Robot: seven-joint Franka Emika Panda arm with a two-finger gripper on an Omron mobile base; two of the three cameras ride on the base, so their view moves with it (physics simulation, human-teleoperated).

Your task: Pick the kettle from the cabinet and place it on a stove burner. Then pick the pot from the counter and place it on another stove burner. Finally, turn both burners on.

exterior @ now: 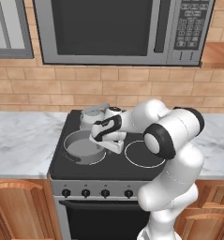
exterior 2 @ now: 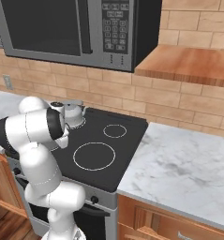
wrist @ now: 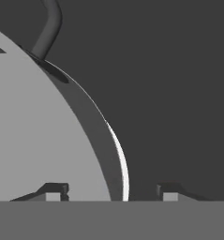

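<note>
The silver kettle point(exterior: 91, 116) stands on the back left burner of the black cooktop point(exterior: 140, 169), and its handle and lid show past my arm point(exterior 2: 74, 111). On the front left burner sits the wide grey pot point(exterior: 82, 148). My gripper point(exterior: 114, 144) hangs over the pot's right rim. In the hand view the gripper point(wrist: 113, 190) is open, with the pot's rim point(wrist: 119, 164) passing between the two fingertips, touching neither. One fingertip point(wrist: 56, 189) is over the pot's inside, and a loop handle point(wrist: 49, 23) shows at the top.
Two right burners point(exterior: 145, 153) point(exterior 2: 94, 155) are bare. Knobs point(exterior: 85, 192) line the stove front. A microwave point(exterior: 123, 29) hangs above. White marble counter point(exterior: 19, 140) point(exterior 2: 188, 164) flanks the stove, and the wooden cabinet shelf point(exterior 2: 193, 63) is at the upper right.
</note>
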